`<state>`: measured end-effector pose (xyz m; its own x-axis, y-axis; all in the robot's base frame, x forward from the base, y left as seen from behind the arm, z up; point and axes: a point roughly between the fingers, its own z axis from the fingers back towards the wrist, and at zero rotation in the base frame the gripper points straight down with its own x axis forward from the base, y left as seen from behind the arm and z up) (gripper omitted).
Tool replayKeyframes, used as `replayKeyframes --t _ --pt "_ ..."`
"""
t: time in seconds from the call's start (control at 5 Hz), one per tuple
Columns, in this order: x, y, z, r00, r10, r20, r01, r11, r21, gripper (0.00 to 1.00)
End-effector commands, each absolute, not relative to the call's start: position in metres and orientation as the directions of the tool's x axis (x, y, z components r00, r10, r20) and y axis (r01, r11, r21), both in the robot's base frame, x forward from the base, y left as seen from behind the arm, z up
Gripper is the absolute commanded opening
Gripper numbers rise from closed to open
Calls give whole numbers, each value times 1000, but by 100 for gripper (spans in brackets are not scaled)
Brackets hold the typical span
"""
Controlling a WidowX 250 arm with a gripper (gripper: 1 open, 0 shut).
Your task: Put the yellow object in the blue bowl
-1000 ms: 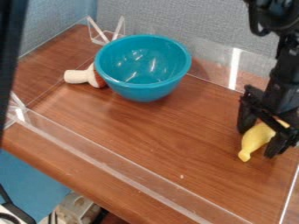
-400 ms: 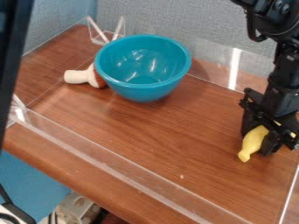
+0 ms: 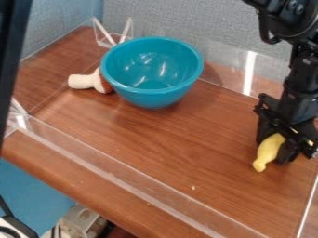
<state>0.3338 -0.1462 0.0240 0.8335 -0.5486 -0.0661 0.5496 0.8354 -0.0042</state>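
Where the black arm comes down at the right edge of view, the tool [image 3: 284,141] points straight down and its jaws are clamped tog. on the upper end of the yellow toy banana [image 3: 267,153]. Banana lies near the bench's right side, approx. upright-tilted, lower tip resting on or just above the wood; contact w/ surface cannot be confirmed. Upper part of fruit is hidden betw. the black fingers [image 3: 266,124].

Blue bowl [image 3: 151,71]: round, deep, teal, glossy, sitting upright on the bench [image 3: 149,139] toward the back left, well apart from banana and tool. Interior shows highlights only; contents, if any, not discernible.

Beige mushroom-like piece [image 3: 86,81]: lying on its side just beside the bowl's left wall, appears touching or nearly so.

Bench: dark reddish wood-grain top, bounded by a low clear acrylic wall [image 3: 125,172] along front edge and sides. A clear angled bracket-like item [image 3: 112,35] stands at back left corner behind bowl; identity unclear.

Backdrop: grey-blue fabric panel [image 3: 187,23] behind bench.
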Motion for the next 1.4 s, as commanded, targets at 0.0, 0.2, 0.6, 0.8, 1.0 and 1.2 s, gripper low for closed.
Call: replayKeyframes --t 0.0,0.2,0.6,0.8,1.0,1.2 --pt "339 -134 26 848 -528 -46 529 849 1 0" --pt "339 -132 25 852 -522 -49 523 853 2 0" --pt "337 -128 25 859 -509 -57 510 860 4 0" --pt "336 -126 24 861 -505 -62 506 863 6 0" --pt "335 -126 25 863 -500 -67 502 865 8 0" --pt "335 -116 46 888 -459 -41 460 887 31 0"
